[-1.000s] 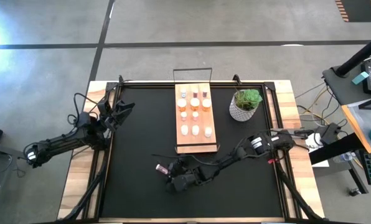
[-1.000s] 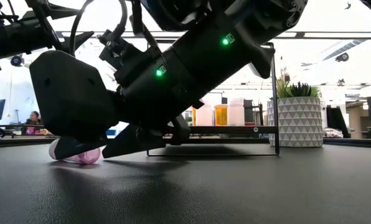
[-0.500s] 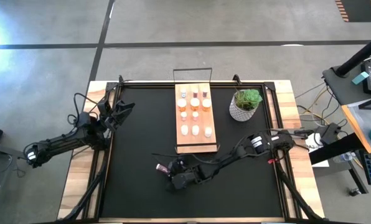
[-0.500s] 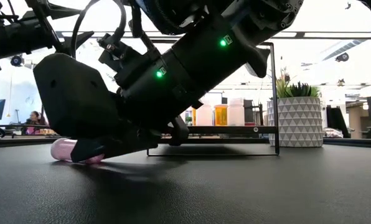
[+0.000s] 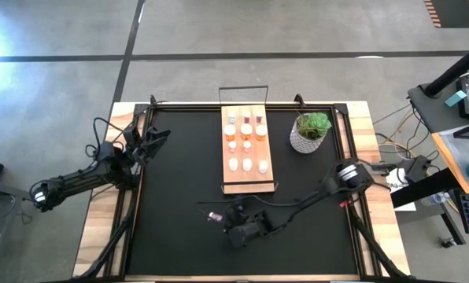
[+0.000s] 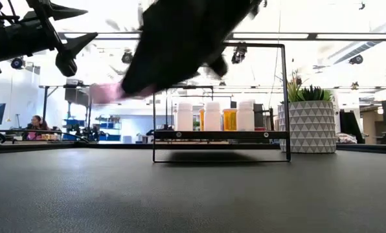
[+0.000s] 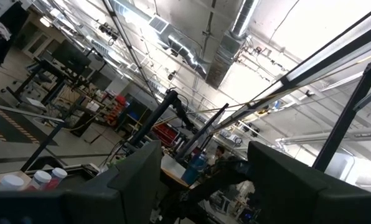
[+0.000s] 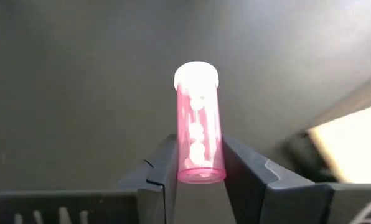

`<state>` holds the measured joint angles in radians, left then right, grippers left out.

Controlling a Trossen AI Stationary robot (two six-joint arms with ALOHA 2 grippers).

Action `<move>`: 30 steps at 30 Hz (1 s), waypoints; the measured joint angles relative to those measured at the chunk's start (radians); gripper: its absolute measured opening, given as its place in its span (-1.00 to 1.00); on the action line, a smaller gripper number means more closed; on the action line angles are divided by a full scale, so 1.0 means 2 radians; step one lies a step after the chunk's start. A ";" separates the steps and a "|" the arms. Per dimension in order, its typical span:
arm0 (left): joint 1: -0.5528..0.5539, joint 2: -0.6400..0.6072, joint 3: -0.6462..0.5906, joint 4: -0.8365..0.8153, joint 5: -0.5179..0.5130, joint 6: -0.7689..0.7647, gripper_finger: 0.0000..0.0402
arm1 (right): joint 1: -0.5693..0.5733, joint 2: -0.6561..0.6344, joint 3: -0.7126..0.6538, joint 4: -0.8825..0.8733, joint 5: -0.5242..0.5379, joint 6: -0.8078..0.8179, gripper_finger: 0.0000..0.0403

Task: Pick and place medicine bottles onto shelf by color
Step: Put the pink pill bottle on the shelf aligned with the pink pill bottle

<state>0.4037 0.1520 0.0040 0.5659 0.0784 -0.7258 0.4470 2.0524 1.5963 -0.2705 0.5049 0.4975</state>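
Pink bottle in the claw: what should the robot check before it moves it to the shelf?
1. Right gripper shut on the pink bottle: ok.
2. Bottle lifted off the black mat: ok.
3. Cap on the bottle: ok.
4. Free spot among the bottles on the shelf: cannot tell.
5. Left gripper parked open at the table's left edge, out of the way: ok.
6. Plant standing apart from the shelf: ok.
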 joint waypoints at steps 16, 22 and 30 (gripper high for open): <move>0.000 0.000 0.000 0.000 0.000 0.000 0.11 | 0.086 -0.240 -0.072 -0.280 0.207 0.109 -0.52; 0.000 0.000 0.000 0.000 0.000 0.000 0.11 | 0.133 -0.327 -0.168 -0.312 0.220 0.247 -0.51; 0.000 0.000 0.000 0.000 0.000 0.000 0.11 | 0.193 -0.416 -0.292 -0.318 0.223 0.409 -0.51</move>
<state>0.4035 0.1520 0.0040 0.5663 0.0785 -0.7258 0.8329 1.2211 1.0128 -0.9066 0.9514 1.3148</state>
